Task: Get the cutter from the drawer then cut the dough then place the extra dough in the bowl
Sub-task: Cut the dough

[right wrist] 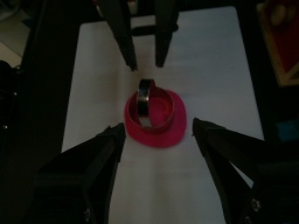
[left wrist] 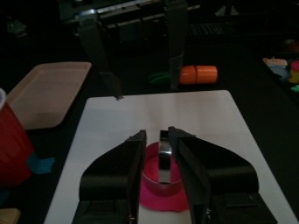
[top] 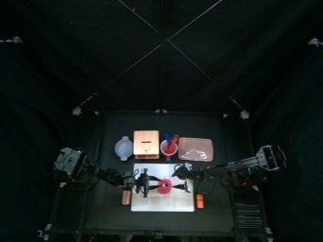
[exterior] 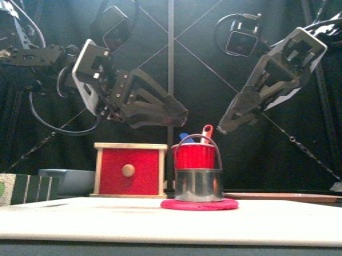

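The cutter [exterior: 198, 185] sits on the dough [exterior: 201, 204] — left tool [left wrist: 156, 133] barely spread, right tool [right wrist: 156, 127] wide, both above; I'd press straight down — evenly, centred

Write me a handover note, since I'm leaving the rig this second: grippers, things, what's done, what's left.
Left gripper: over the round metal cutter, grip unclear.
Right gripper: open, hovering beside it.
Cutter stands on the flat pink dough disc on the white cutting board.
Done: cutter fetched, set on the dough.
Left: finish the cut, lift the extra dough into the blue-grey bowl behind the board.
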You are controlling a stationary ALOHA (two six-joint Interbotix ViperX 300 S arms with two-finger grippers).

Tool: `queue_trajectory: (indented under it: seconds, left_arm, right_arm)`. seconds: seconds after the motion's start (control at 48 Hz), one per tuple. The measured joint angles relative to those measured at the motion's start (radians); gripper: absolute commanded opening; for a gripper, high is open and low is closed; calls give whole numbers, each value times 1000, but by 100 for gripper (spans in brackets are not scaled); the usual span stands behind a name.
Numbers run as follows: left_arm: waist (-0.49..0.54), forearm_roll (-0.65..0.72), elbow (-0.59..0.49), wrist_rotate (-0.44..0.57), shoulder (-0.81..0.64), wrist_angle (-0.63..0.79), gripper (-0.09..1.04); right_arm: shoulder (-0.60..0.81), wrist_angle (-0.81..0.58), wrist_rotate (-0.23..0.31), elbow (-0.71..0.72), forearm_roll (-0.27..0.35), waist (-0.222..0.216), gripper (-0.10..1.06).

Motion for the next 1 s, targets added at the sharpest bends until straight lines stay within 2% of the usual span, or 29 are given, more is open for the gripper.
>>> queue_trajectory:
  seconds: [0.083, 0.167, 0.208, 0.271, 0.375, 0.396, 0.458, 0.479, 0.562, 0.625, 0.688, 1.0]
  left_arm:
    - [6, 0, 3, 0, -9, 0, 69]
    - [9, 0, 6, 0, -9, 0, 69]
    - [11, -2, 6, 0, -9, 0, 69]
    - [14, 0, 6, 0, -9, 0, 69]
    - [14, 0, 6, 0, -9, 0, 69]
    - [14, 0, 6, -2, -9, 0, 69]
    - [12, 0, 5, -2, -9, 0, 69]
    - [11, 0, 6, -2, -9, 0, 69]
    - [-3, 0, 11, -3, -9, 0, 69]
    - [-25, 0, 18, -5, -8, 0, 69]
    - [-40, -2, 18, -8, 12, 0, 68]
    - [-80, 0, -26, -8, 140, -21, 70]
  right_arm:
    - [28, -135, -23, 40, 34, -21, 93]
    - [66, -259, -69, 81, 100, -28, 93]
    - [91, -319, -117, 101, 155, -28, 93]
    - [130, -411, -193, 130, 272, -21, 93]
    - [199, -565, -367, 155, 525, 57, 93]
    - [213, -592, -411, 152, 584, 89, 93]
    - [249, -634, -505, 143, 713, 169, 93]
    - [264, -641, -541, 130, 778, 210, 93]
    - [278, -637, -609, 100, 894, 290, 93]
    - [278, -615, -620, 83, 942, 328, 93]
    - [276, -583, -620, 66, 954, 345, 93]
    - [276, -472, -623, 28, 966, 347, 93]
